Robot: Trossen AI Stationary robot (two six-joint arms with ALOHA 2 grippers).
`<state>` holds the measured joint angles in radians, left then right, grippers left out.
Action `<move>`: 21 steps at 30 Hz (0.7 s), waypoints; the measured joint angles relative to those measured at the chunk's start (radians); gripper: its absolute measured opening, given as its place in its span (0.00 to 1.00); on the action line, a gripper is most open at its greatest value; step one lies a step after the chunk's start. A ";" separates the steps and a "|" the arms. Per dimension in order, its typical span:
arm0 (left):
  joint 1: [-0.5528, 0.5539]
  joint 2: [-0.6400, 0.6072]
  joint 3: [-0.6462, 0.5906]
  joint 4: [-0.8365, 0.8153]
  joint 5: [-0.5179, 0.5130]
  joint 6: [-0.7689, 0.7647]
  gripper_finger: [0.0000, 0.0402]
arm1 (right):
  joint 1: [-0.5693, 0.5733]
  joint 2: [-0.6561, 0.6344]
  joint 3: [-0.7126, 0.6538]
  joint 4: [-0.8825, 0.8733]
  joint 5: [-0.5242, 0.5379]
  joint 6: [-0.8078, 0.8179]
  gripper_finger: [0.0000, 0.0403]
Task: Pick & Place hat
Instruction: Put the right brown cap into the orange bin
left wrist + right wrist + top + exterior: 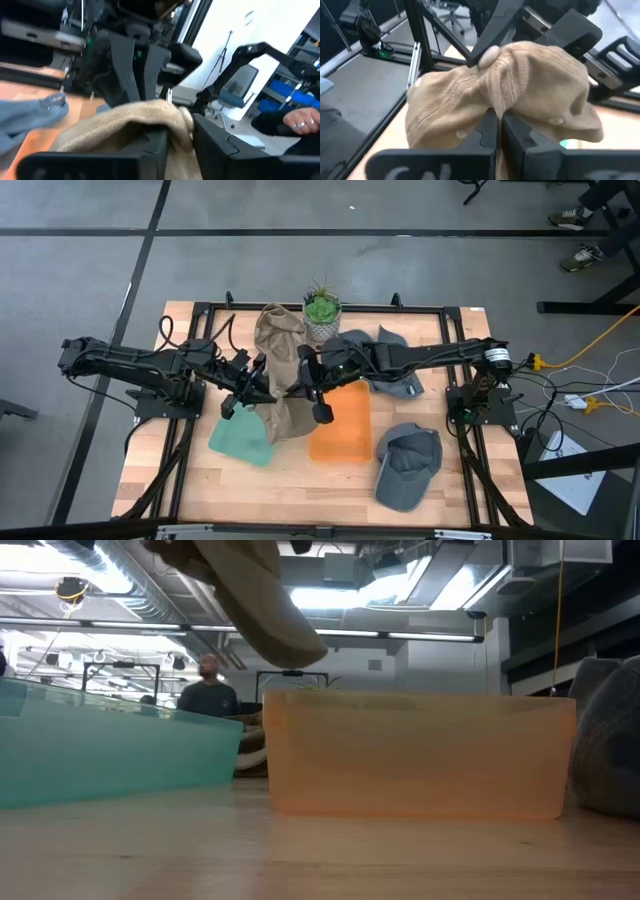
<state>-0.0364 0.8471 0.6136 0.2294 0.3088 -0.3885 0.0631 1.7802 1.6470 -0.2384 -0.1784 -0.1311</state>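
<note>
A tan cloth hat [285, 405] hangs in the air between both grippers, above the gap between a green bin [243, 438] and an orange bin [340, 423]. In the low view the tan hat [262, 602] floats above the bins, its lower end free. My left gripper [262, 390] comes from the left and is opening around the hat. My right gripper [305, 385] comes from the right and is shut on it. More tan cloth [278, 330] lies toward the far edge by the plant. My left gripper is opening around a bunched fold of the tan hat [172, 120] between its two fingers, coming level from the table's left. The hat is lifted clear of the table. My right gripper pinches a gathered fold [499, 97] of the hat between its fingers, coming from the table's right. The cloth bulges out on both sides of the fingers, and the left gripper's finger [495, 30] meets the same bunch from the far side.
A potted plant [322, 313] stands at the far edge. One grey cap [408, 465] lies near the orange bin's right side, and another grey cap [392, 352] lies under the right arm. A person [208, 692] stands in the room behind.
</note>
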 joint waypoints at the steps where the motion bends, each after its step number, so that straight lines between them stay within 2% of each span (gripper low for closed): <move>1: 0.000 0.000 0.000 -0.014 0.000 0.000 0.23 | 0.000 0.000 0.000 -0.013 0.000 0.002 0.04; 6: 0.000 -0.003 0.000 -0.060 0.000 -0.001 0.35 | -0.003 -0.005 0.000 -0.083 0.014 0.033 0.05; 10: 0.000 -0.014 0.000 -0.093 -0.002 -0.001 0.46 | -0.007 -0.028 0.000 -0.155 0.129 0.055 0.02; 14: 0.000 -0.023 0.000 -0.112 -0.025 0.007 0.54 | -0.008 -0.053 0.000 -0.184 0.309 0.113 0.04; 17: 0.000 -0.023 0.000 -0.122 -0.141 0.010 0.55 | -0.010 -0.059 0.000 -0.197 0.418 0.148 0.04; 21: 0.000 -0.023 0.000 -0.167 -0.369 0.074 0.55 | -0.011 -0.060 0.000 -0.190 0.436 0.165 0.02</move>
<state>-0.0364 0.8246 0.6136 0.0623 -0.0604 -0.3149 0.0521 1.7203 1.6474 -0.4285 0.2580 0.0337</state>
